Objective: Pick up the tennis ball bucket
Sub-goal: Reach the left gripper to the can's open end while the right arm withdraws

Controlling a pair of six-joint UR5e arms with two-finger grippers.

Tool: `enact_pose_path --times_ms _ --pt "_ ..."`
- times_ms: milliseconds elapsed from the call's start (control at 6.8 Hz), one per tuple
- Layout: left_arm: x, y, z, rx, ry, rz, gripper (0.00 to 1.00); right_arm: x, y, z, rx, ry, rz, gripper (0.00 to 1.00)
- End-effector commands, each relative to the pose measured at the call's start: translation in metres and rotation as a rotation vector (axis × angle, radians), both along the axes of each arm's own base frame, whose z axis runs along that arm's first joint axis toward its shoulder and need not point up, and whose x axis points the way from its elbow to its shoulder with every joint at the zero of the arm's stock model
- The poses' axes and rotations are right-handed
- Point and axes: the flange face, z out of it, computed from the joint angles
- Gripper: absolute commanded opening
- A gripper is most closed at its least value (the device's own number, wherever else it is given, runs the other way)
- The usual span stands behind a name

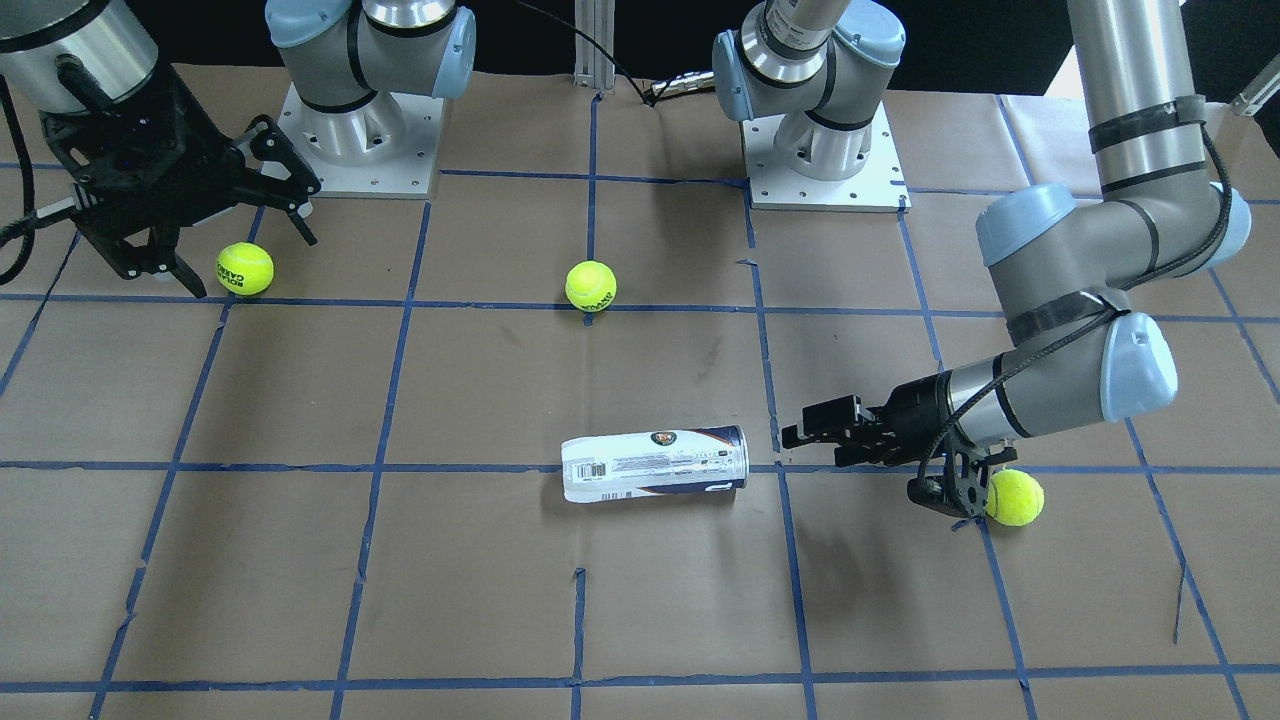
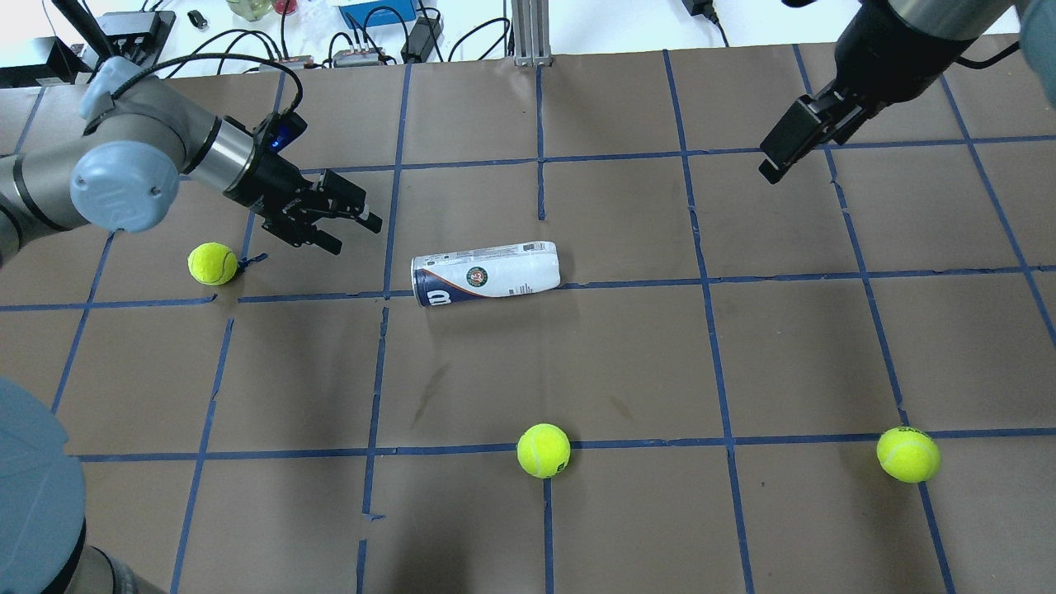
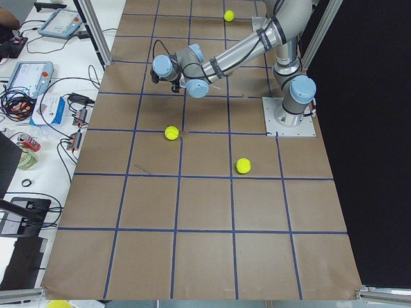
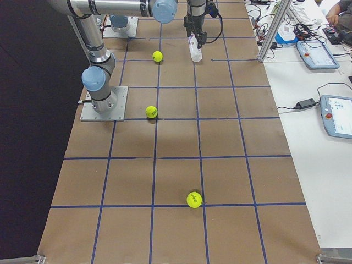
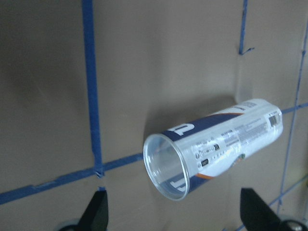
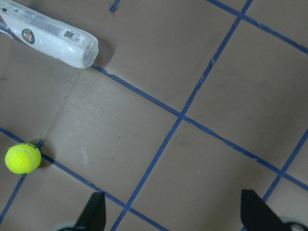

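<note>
Bucket (image 2: 487,272) lies on its side, open mouth toward left gripper (image 2: 355,233) — jaws spread, not yet touching — so straddle its navy end squarely before closing gently.

clear glossy plastic bucket (image 1: 655,463), smooth, slightly shiny table (image 1: 300,570)

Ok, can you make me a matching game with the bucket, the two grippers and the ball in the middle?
Things:
1. tennis ball bucket
2. left gripper
3. right gripper
4. middle tennis ball

States:
A. yellow-green, sitting on blue tape
B. open, far from the bucket
C. lying on its side
D. open, near the bucket's open end

Pairs: 1-C, 2-D, 3-B, 4-A
</note>
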Motion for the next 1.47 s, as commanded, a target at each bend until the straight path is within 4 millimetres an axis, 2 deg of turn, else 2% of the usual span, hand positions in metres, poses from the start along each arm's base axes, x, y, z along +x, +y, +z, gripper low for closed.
enact_pose_path --times_ms 0,147,294,441,588,735,882,1029,1176,1324 --pt "-0.018 0.014 -0.038 0.011 0.211 0.078 0.95 -0.013 0.022 0.014 0.077 0.091 -0.170 1.00" --pt "-0.027 0.015 -0.049 0.017 0.222 0.069 0.93 -0.005 0.029 0.021 0.080 0.078 -0.324 1.00" --pt "-0.041 0.015 -0.052 0.014 0.220 0.043 0.93 0.023 0.035 0.021 0.083 0.082 -0.321 1.00" --pt "-0.046 0.016 -0.054 0.026 0.222 0.038 0.91 0.056 0.040 0.019 0.086 0.099 -0.379 1.00" --pt "-0.046 0.016 -0.073 0.057 0.228 0.041 0.85 0.065 0.038 0.016 0.089 0.097 -0.404 1.00" --pt "-0.046 0.012 -0.074 0.056 0.226 0.040 0.71 0.047 0.027 0.014 0.063 0.086 -0.440 1.00" --pt "-0.048 0.011 -0.067 0.051 0.223 0.045 0.35 0.028 0.019 0.015 0.026 0.082 -0.481 1.00" --pt "-0.053 0.012 -0.053 0.070 0.214 0.074 0.26 0.027 0.022 0.016 0.029 0.086 -0.483 1.00" --pt "-0.055 0.013 -0.032 0.088 0.203 0.120 0.12 0.029 0.022 0.011 0.035 0.081 -0.483 1.00" --pt "-0.064 0.017 0.003 0.100 0.207 0.175 0.05 0.030 0.023 0.010 0.037 0.073 -0.484 1.00"
